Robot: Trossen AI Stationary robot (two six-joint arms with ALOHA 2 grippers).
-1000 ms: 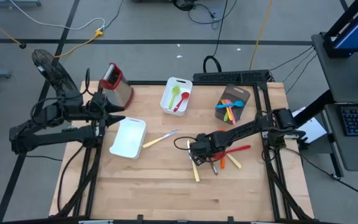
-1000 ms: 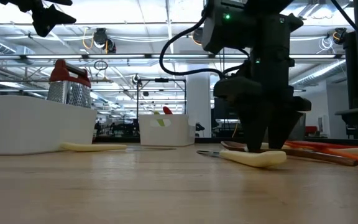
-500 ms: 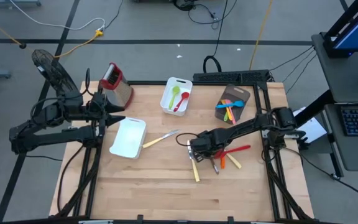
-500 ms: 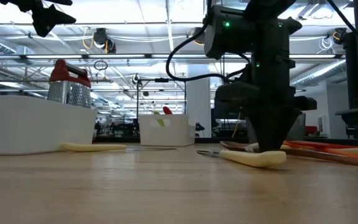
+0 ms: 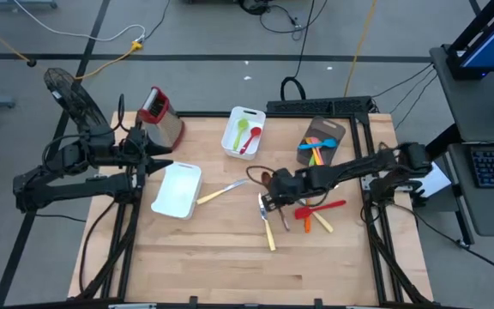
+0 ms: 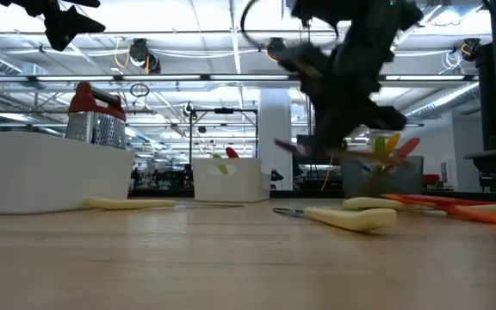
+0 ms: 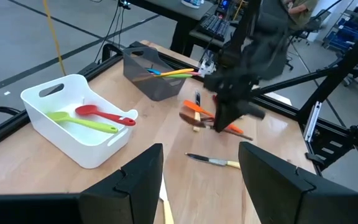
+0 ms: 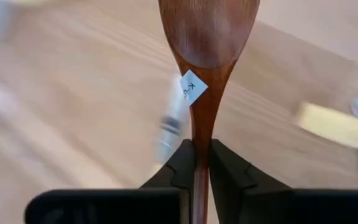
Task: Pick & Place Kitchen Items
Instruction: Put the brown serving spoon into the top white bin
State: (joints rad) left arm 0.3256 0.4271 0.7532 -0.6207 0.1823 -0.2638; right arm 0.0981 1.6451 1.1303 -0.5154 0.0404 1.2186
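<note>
Over the wooden table, the right gripper is carrying the brown wooden spoon clear of the surface, fingers clamped together on its neck so the bowl is pointing out ahead. Below and behind it, the remaining utensils are lying loose, probably awaiting sorting. Well across from it, the left gripper is waiting, fingers spread apart, beside a white tray.
</note>
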